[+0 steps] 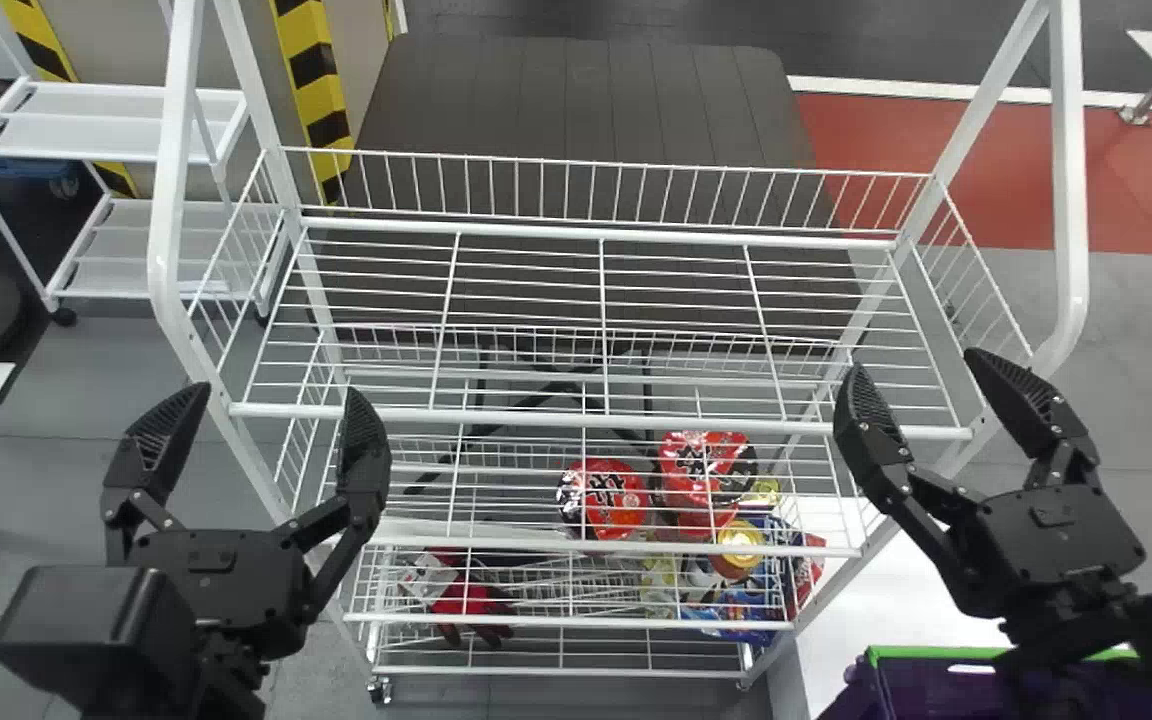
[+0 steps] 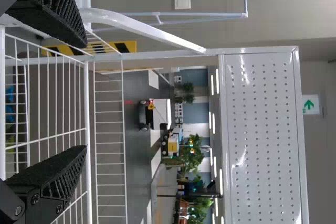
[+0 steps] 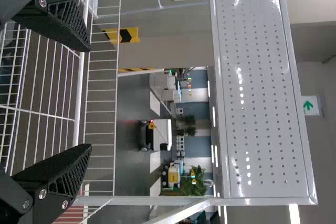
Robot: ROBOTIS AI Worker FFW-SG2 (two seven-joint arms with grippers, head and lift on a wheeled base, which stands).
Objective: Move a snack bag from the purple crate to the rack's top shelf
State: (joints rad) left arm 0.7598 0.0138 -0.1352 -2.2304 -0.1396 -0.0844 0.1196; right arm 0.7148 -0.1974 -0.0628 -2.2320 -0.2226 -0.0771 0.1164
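At far left, a white two-tier cart [image 1: 106,135] is seen behind the work area. Next, the left gripper [image 1: 279,388] is held by the front left corner of the rack's upper wire shelf [image 1: 596,415], its two fingers spread well apart. Toward the left on a lower level of the rack, a red and dark item [image 1: 471,603] is seen through the wires. Right of the middle, two red packages [image 1: 604,498] are seen side by side; nearer the right edge, a round yellow-topped item [image 1: 739,545] and blue packages [image 1: 736,612] are grouped. The right gripper [image 1: 914,358] is held by the shelf's front right corner, its fingers also apart. At bottom right, the purple crate [image 1: 921,653] is partly covered by the right arm; whether the snack bag is inside cannot be told. In both wrist views, a perforated white panel [image 2: 262,129] is seen above the wire shelf.
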